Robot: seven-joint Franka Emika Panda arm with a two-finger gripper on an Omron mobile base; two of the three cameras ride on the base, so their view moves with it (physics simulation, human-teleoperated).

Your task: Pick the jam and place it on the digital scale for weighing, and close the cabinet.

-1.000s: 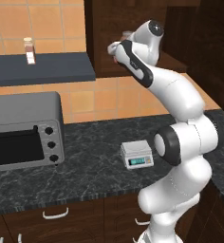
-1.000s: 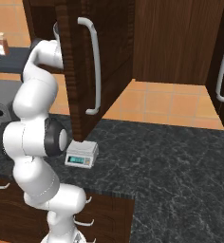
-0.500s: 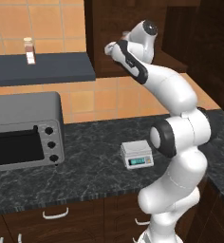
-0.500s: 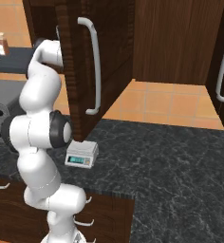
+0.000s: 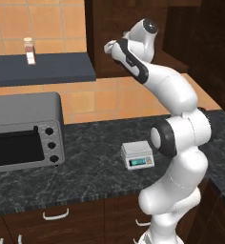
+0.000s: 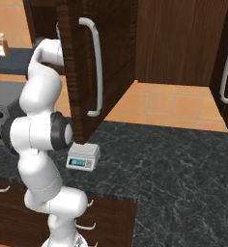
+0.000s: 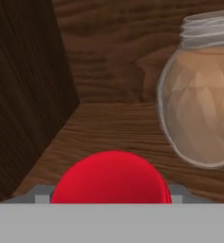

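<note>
In the hand view the jam's red lid (image 7: 111, 178) sits very close, on the wooden floor of the open cabinet (image 7: 104, 71). My gripper (image 7: 109, 195) straddles it, one grey fingertip (image 7: 42, 195) at each side of the lid; whether they press on it I cannot tell. From the left base view my hand reaches into the cabinet (image 5: 102, 28) above the counter. The cabinet door (image 6: 113, 58) stands swung open with its silver bar handle (image 6: 97, 67). The digital scale (image 5: 138, 156) (image 6: 83, 157) stands on the dark counter below, nothing on its plate.
A taller brown-beige jar (image 7: 201, 95) stands just right of the jam inside the cabinet, whose side wall (image 7: 23, 95) is close on the left. A grey toaster oven (image 5: 24, 131) sits left on the counter. A spice bottle (image 5: 29, 51) stands on the dark blue-grey shelf (image 5: 43, 69).
The arm has stretched a little higher and further into the cabinet. The scale, the door and the oven have stayed put.
</note>
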